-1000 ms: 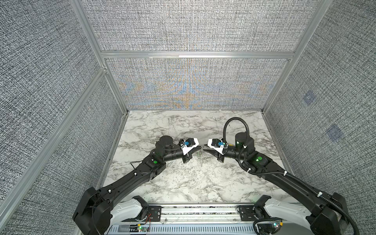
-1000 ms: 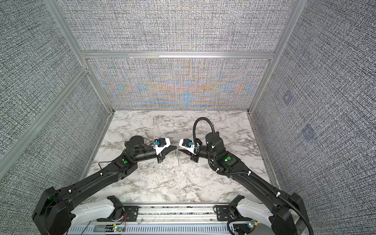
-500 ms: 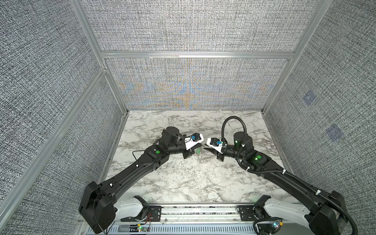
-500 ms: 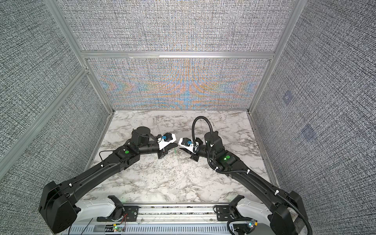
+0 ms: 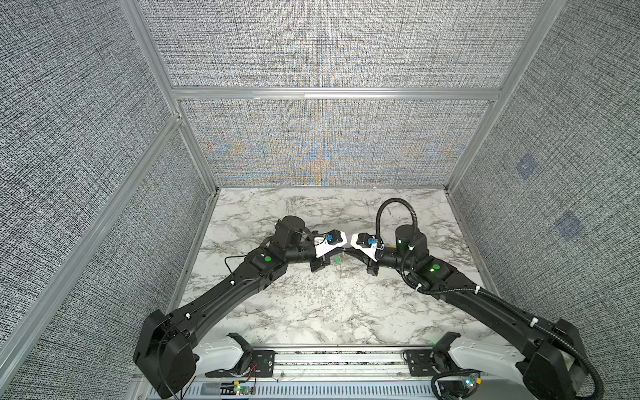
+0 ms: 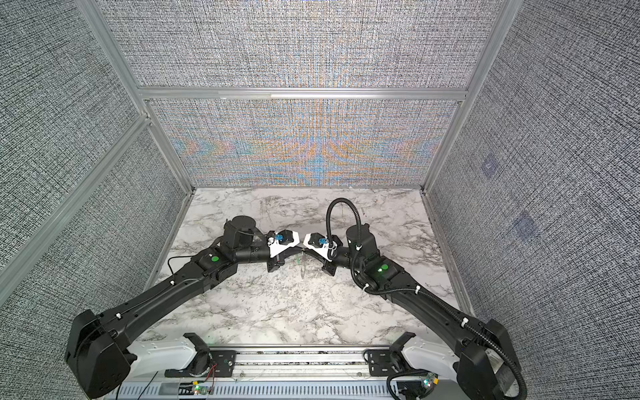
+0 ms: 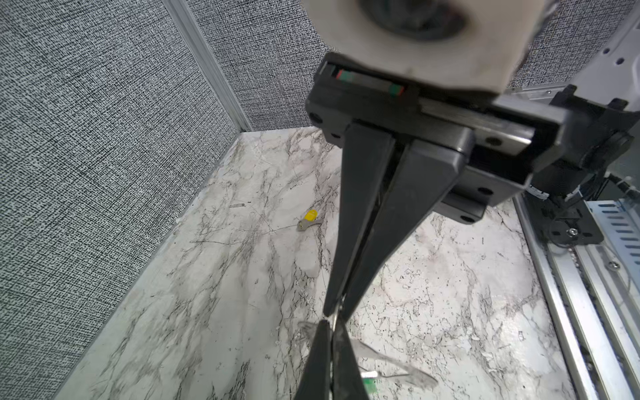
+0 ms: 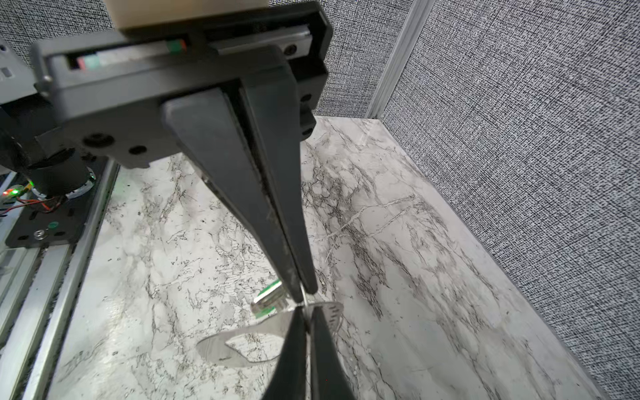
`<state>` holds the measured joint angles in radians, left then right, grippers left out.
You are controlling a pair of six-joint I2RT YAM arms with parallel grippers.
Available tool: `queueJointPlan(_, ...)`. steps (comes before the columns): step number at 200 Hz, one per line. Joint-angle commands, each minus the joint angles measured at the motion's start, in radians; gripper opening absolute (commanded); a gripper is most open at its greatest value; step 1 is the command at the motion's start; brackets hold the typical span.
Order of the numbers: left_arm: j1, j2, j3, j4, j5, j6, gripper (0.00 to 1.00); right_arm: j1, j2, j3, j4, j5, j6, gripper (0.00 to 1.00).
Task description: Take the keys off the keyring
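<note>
1. The keyring [image 8: 213,348], a flat grey metal plate with a long oval slot, hangs in the air above the table. It sits at the centre of both top views, where the two arm tips meet.
2. The green key [image 8: 268,298], a small metal key with a green tag, dangles just beside the plate's held end. It appears to be threaded on the keyring's thin wire loop, so it is not yet off.
3. The yellow key [image 7: 309,219] lies flat on the marble table [image 7: 207,311], well apart from the keyring and towards a wall. It looks already freed.
4. The left gripper [image 7: 334,309] has its two fingers pressed together, nipping the thin wire loop at their very tip. This grip probably serves to carry and steady the keyring.
5. The right gripper [image 8: 304,293] also has its fingers pressed together. It meets the left one tip to tip, almost touching, and seems to nip the same wire right beside it.
6. Lifting the keyring lets the plate and green key hang free of the table. Two grips this close likely let one side hold while the other works the wire or the key along.
7. The wire is very thin, so either pinch could slip.
</note>
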<state>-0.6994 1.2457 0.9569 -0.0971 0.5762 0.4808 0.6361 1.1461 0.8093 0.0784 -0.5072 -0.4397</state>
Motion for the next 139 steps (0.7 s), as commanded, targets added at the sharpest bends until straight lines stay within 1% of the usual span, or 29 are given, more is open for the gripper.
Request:
queueJointPlan(1, -0.001, 0.004, 0.013, -0.022, 0.042, 0.013, 0.00, -0.001, 0.002, 0.001, 0.026, -0.042, 0.001, 0.02)
queueJointPlan(5, -0.002, 0.005, 0.015, -0.025, 0.042, 0.013, 0.00, -0.001, 0.001, 0.001, 0.024, -0.052, 0.001, 0.00)
queueJointPlan(18, -0.002, 0.006, 0.017, -0.029, 0.038, 0.017, 0.01, -0.006, 0.000, 0.004, 0.019, -0.067, 0.004, 0.00)
queueJointPlan(28, -0.002, 0.001, 0.012, -0.013, 0.011, 0.002, 0.20, -0.007, 0.000, 0.004, 0.014, -0.073, 0.004, 0.00)
queueJointPlan(35, -0.001, -0.009, 0.004, 0.007, -0.021, -0.017, 0.30, -0.010, -0.003, 0.001, 0.021, -0.076, 0.008, 0.00)
queueJointPlan(44, 0.001, -0.028, -0.019, 0.051, -0.060, -0.056, 0.39, -0.011, -0.006, -0.007, 0.036, -0.074, 0.018, 0.00)
queueJointPlan(54, 0.014, -0.055, -0.068, 0.123, -0.075, -0.093, 0.44, -0.014, -0.008, -0.013, 0.056, -0.080, 0.030, 0.00)
queueJointPlan(69, 0.026, -0.089, -0.122, 0.212, -0.084, -0.143, 0.47, -0.014, -0.014, -0.022, 0.093, -0.078, 0.049, 0.00)
queueJointPlan(101, 0.029, -0.147, -0.233, 0.392, -0.138, -0.247, 0.49, -0.014, -0.020, -0.037, 0.150, -0.045, 0.073, 0.00)
queueJointPlan(118, 0.029, -0.162, -0.281, 0.474, -0.125, -0.275, 0.49, -0.013, -0.026, -0.054, 0.210, -0.033, 0.102, 0.00)
queueJointPlan(139, 0.028, -0.161, -0.307, 0.512, -0.111, -0.304, 0.49, -0.013, -0.025, -0.061, 0.257, -0.021, 0.138, 0.00)
